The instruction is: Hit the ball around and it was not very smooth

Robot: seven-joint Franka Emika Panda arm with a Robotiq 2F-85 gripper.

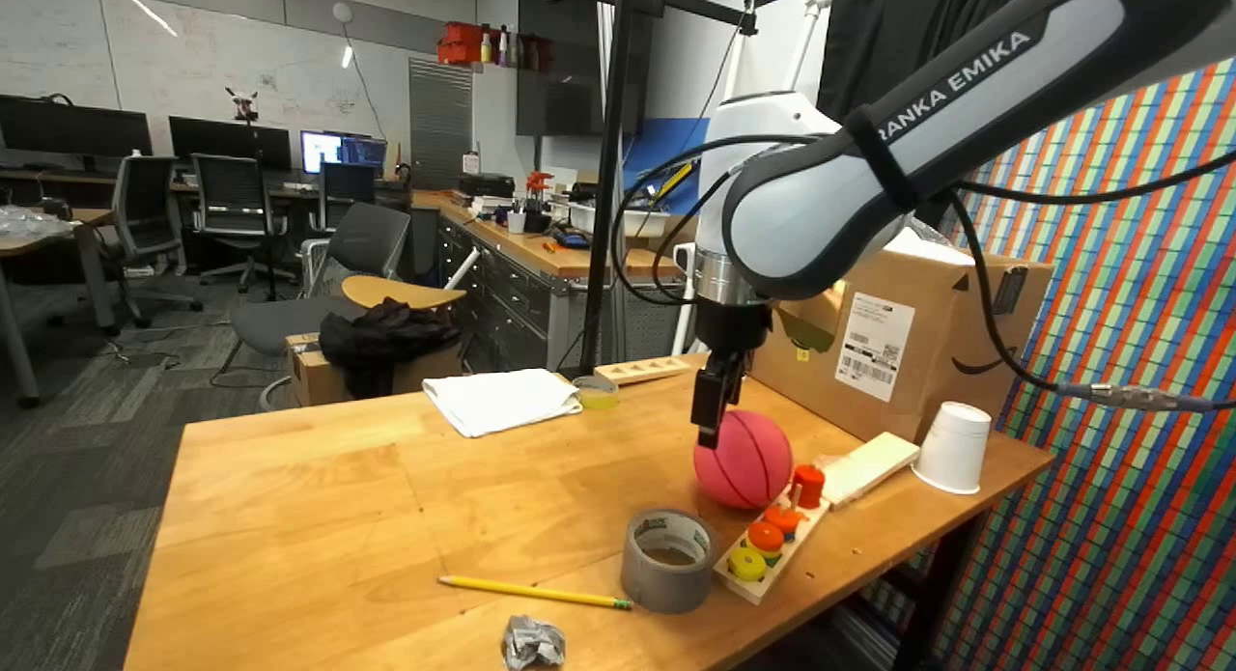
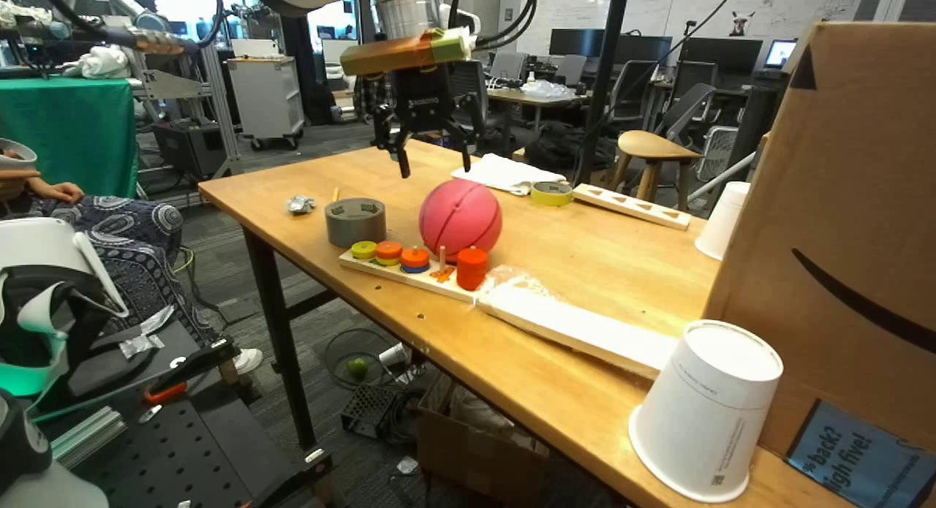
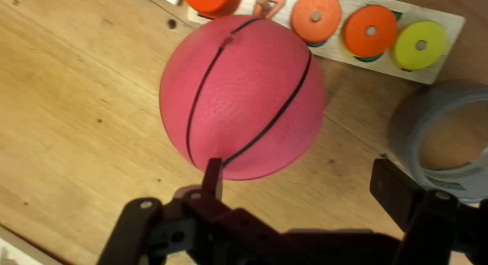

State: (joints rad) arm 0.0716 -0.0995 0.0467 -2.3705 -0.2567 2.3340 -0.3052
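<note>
The pinkish-red ball with dark lines rests on the wooden table against or very near the peg toy, in both exterior views (image 1: pixel 748 463) (image 2: pixel 461 219). It fills the upper middle of the wrist view (image 3: pixel 244 97). My gripper points down with its two fingers spread and nothing between them, in both exterior views (image 1: pixel 713 430) (image 2: pixel 436 170). It sits higher than the table, beside the ball's upper part. In the wrist view, one fingertip of the gripper (image 3: pixel 299 163) overlaps the ball's lower edge; I cannot tell whether it touches.
A grey-brown tape roll (image 1: pixel 666 565) stands beside the peg toy (image 2: pixel 413 270). A pale plank (image 2: pixel 578 325), a white cup (image 2: pixel 706 413) and a cardboard box (image 1: pixel 898 343) line one side. A pencil (image 1: pixel 536 591), crumpled foil (image 1: pixel 533 642) and white cloth (image 1: pixel 502 401) lie on the table.
</note>
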